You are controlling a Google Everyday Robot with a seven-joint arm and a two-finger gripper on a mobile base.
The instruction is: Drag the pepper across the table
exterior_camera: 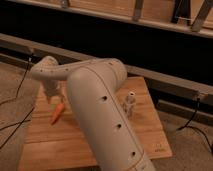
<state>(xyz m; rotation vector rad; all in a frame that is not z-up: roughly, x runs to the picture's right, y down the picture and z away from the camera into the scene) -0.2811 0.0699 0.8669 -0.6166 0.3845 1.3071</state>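
Camera view: looks down over the arm onto the wooden table.
Pepper (57, 114): lies flat on the table (145, 135), near the edge at the picture's left, about midway between the far and near edges.
Pepper axis: slanted, with the thick end up and to the right in the picture and the thin tip toward the near left corner.
Jaws: spread, with nothing pinched between them as far as can be seen.
Gripper (52, 95): hangs just beyond the pepper's thick end, on its far side.
Pepper from jaws: just below them in the picture, a little nearer the camera; whether they touch cannot be told.
Arm (100, 110): the only one, it sweeps in from the bottom right over the table's middle and hides much of it.
Coming move (judgement): the jaws likely need to come down astride or against the thick end, then pull along the boards; a shove across the slanted axis might roll the pepper aside.
Progress (judgement): drag not yet begun.
Shaker (129, 102): white, upright, right of the arm and well apart from the pepper.
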